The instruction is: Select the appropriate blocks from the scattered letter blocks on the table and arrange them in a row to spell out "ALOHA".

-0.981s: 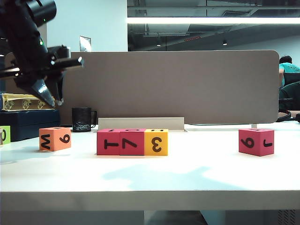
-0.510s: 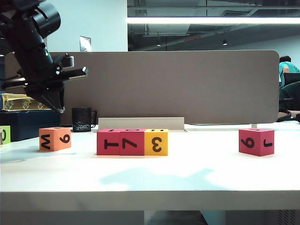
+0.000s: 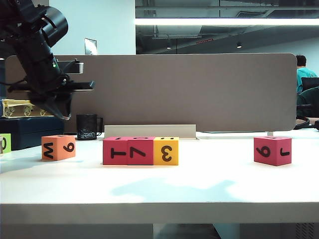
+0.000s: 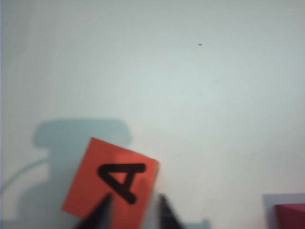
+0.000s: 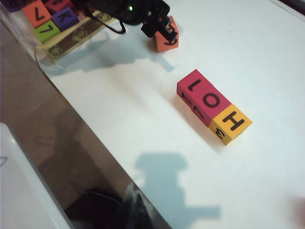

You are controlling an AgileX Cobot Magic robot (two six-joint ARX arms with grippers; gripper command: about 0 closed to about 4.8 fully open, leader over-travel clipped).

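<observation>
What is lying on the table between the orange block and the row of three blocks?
Nothing: the exterior view shows only bare table between the orange block and the row of three blocks.

— What can't you make out?
— My left jaws (image 4: 132, 212) are cut off at the wrist picture's edge, only two blurred tips showing over the orange block (image 4: 110, 186). A crimson block (image 4: 290, 215) is clipped at the corner.
— And the right?
— My right jaws show only as blurred tips at the bottom edge.
</observation>
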